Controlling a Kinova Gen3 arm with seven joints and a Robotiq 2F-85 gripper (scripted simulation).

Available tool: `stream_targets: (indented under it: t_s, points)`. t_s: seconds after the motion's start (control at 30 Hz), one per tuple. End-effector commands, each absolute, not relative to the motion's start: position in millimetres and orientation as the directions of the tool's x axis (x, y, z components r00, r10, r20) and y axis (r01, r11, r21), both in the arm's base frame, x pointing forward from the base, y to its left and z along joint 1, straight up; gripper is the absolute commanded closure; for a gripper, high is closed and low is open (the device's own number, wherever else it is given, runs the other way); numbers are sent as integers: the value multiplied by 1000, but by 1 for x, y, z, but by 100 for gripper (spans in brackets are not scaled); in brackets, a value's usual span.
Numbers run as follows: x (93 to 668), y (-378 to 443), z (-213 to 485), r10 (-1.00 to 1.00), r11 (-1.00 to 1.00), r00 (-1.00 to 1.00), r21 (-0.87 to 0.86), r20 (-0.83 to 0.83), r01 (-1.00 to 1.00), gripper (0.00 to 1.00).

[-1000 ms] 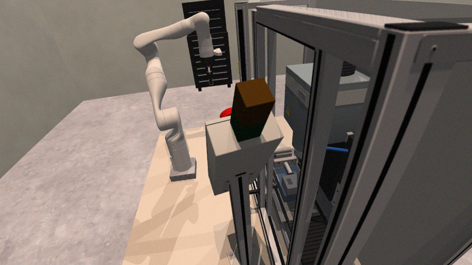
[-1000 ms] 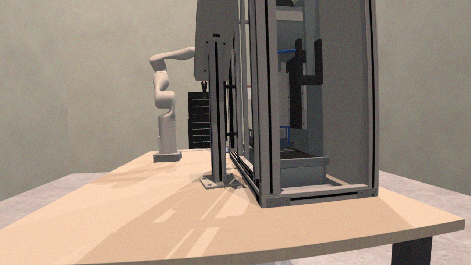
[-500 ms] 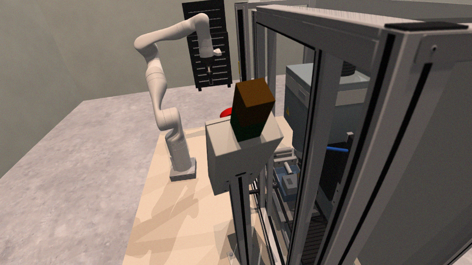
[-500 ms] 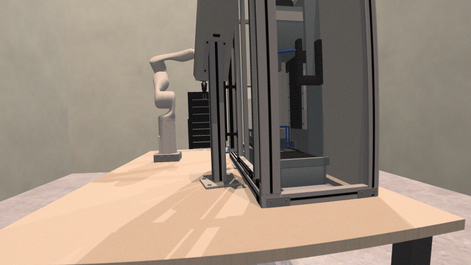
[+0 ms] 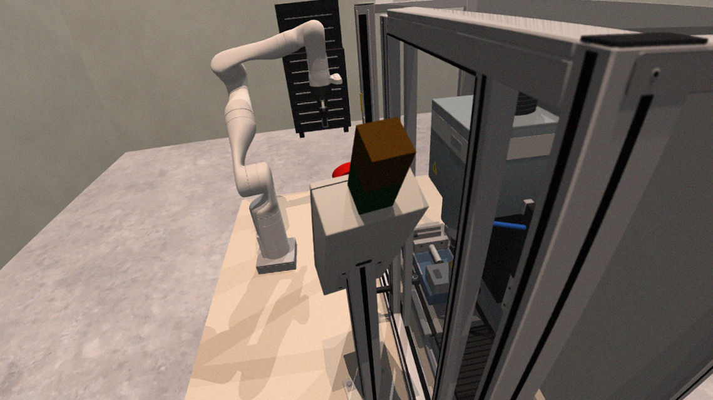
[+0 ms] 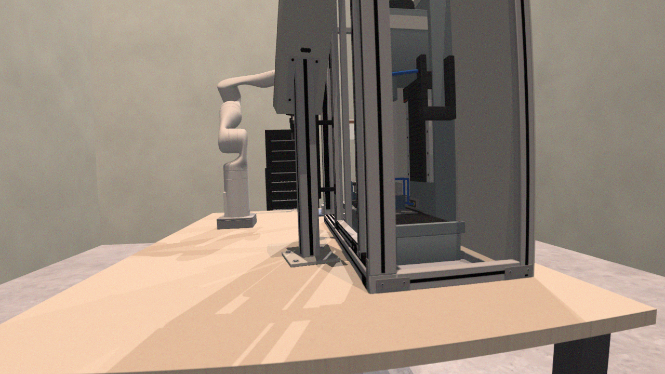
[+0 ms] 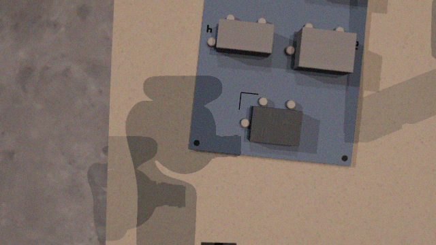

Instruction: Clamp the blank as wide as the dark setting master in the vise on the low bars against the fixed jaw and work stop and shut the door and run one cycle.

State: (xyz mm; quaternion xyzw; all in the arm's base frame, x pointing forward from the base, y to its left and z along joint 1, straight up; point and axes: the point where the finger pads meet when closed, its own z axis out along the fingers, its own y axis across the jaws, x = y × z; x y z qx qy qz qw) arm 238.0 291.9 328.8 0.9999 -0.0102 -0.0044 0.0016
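My gripper (image 5: 324, 123) (image 7: 219, 243) is shut and empty, high above the table; only its tips show at the wrist view's bottom edge. The blue plate (image 7: 279, 85) lies ahead of it in that view. The dark setting master (image 7: 276, 126) sits against three pins. Beyond it are a narrower grey blank (image 7: 245, 35) at left and a wider grey blank (image 7: 327, 49) at right, both against pins. The plate's far part is cut off. The blue vise (image 5: 438, 296) is partly visible inside the guard. The amber lamp (image 5: 385, 140) looks dark. VISE AIR and CYCLE START are hidden; the door's state is unclear.
The control column (image 5: 361, 333) (image 6: 306, 162) stands between the arm's base (image 5: 276, 256) (image 6: 236, 221) and the near end of the guard frame (image 5: 560, 184) (image 6: 378, 139). The table's edge runs along the left in the wrist view. A black cabinet (image 5: 313, 67) stands behind.
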Motion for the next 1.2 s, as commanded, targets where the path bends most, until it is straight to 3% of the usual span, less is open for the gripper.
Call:
stream_targets:
  t_s: [0.0, 0.27, 0.3, 1.17]
  points:
    - [251, 289, 332, -27, -1000, 1000, -5, 1, -27, 90]
    - [251, 289, 332, -27, -1000, 1000, -5, 1, -27, 90]
    - [247, 288, 331, -35, -999, 999, 3, -7, -35, 0]
    - [247, 288, 331, -35, -999, 999, 3, -7, -35, 0]
